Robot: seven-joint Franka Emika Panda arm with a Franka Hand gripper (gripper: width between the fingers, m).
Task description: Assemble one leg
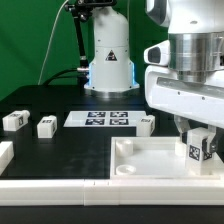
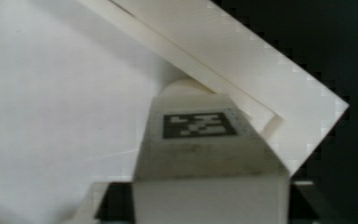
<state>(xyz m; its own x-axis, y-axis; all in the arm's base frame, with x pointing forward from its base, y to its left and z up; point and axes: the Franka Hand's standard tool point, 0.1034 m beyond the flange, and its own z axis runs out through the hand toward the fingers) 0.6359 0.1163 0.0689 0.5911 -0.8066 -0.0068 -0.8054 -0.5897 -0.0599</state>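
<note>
Step in hand: the robot appears to be placing or fixing the leg (image 1: 197, 146) at its seat in the near corner of the tray-like top (image 1: 140, 165), toward the exterior view's right.
Gripper: the gripper (image 1: 196, 131) is closed narrowly on the leg, holding it by its upper part; the tagged lower end is below the fingers.
Where the leg is: upright, within the tray-like top, just inside the raised rim. Whether its lower end touches the floor cannot be told from either view.
Next move, as a judgement: the leg likely needs a turning or pressing motion to fix it, after whatever straight descent into the corner may be left, if any. The corner walls sit close, so little sideways drift is allowed.
Risk: a tilted leg could jam instead of turning.
Exterior view only: three spare legs, one (image 1: 14, 121), another (image 1: 46, 126) and a third (image 1: 144, 124), lying on the black surface (image 1: 60, 150); the marker board (image 1: 102, 119) between them; the arm's base behind.
Wrist view only: the leg (image 2: 202, 150) seen from the side, its tag sharp, and the rim corner of the tray-like top (image 2: 247, 70) meeting right beside it.
</note>
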